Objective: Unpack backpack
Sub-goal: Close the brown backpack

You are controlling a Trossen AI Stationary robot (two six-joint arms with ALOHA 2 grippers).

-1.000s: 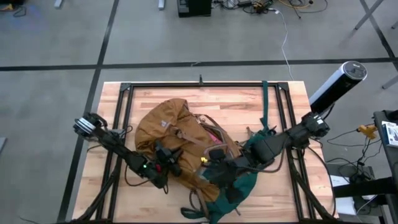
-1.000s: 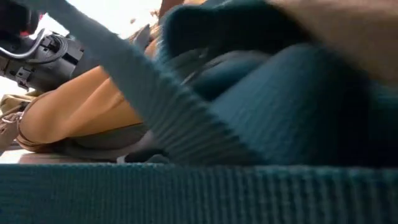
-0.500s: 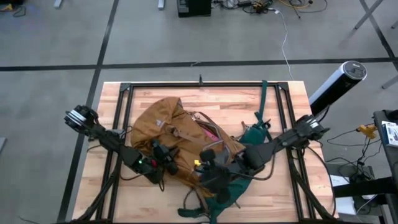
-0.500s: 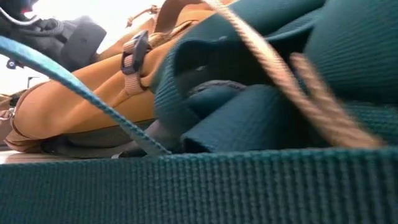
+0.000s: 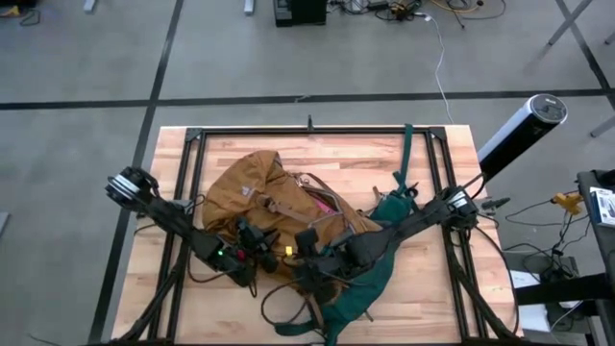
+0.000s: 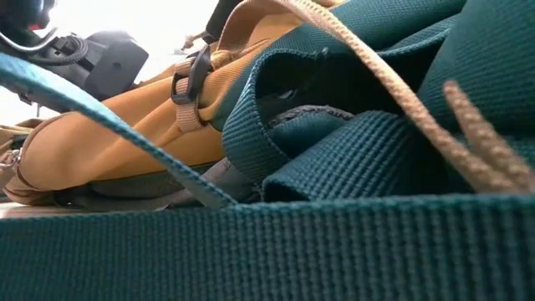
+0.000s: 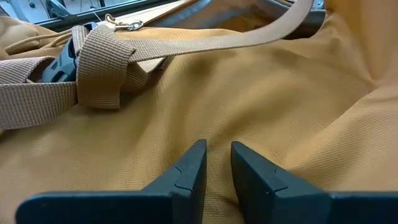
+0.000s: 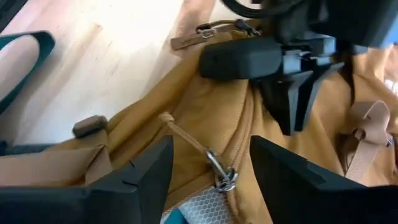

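The mustard-tan backpack (image 5: 274, 202) lies on its side on the wooden table, with its dark green back panel and straps (image 5: 360, 279) spread toward the near edge. My left gripper (image 5: 258, 252) is at the backpack's near left flank, its fingers almost together on the tan cloth (image 7: 217, 158). My right gripper (image 5: 300, 258) stands open just to its right. In the right wrist view the gripper (image 8: 211, 146) has a zipper's metal pull and cord (image 8: 217, 173) between its fingers, apart from both. Green straps (image 6: 334, 234) fill the low view. My left gripper has a small ridge of the backpack's tan cloth (image 7: 217, 180) in the narrow gap between its two fingers, on the near left flank below a webbing strap. The fingers slant down from the table's left. One layer or several, I cannot tell. The backpack stays lying on the table.
A black metal frame (image 5: 307, 132) runs around the tabletop. A green strap (image 5: 408, 159) trails toward the far edge. Something pink (image 5: 329, 205) shows in the backpack's opening. A grey cylinder (image 5: 519, 135) stands off the right edge. Bare wood (image 5: 423, 298) lies at the near right.
My right gripper has gone down and toward the table's left, across the green panel to the tan body next to my left gripper. The green straps in front of the low camera have shifted and dropped, so more of the tan body shows.
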